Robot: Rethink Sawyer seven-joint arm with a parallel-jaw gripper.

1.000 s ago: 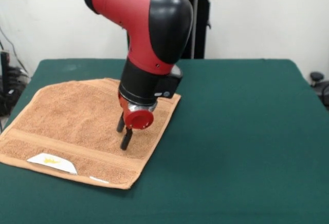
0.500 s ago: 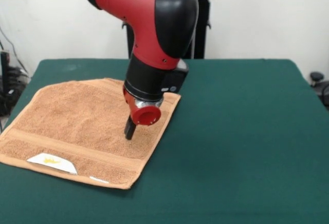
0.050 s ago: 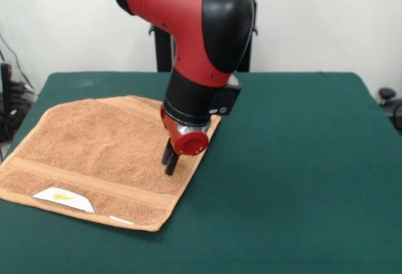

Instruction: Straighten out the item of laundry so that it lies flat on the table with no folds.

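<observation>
The item of laundry [image 3: 94,148], a light-brown terry towel, is spread on the left part of the green table [image 3: 289,161]. Its far left corner looks cut off at a slant. A white label with a yellow mark [image 3: 63,198] shows at its near edge, where the hem looks doubled. My gripper [image 3: 168,159] points down over the towel's right part, close to the right hem. Its two dark fingers [image 3: 171,164] stand slightly apart and hold nothing. I cannot tell whether the tips touch the cloth. The arm hides part of the towel's far edge.
The table's right half is bare green cloth. Dark cables and equipment [image 3: 9,98] sit past the left edge, and a black object [image 3: 391,101] lies past the right edge. A white wall stands behind.
My gripper has moved right across the towel toward its right hem, and the wrist has turned. The towel has not shifted.
</observation>
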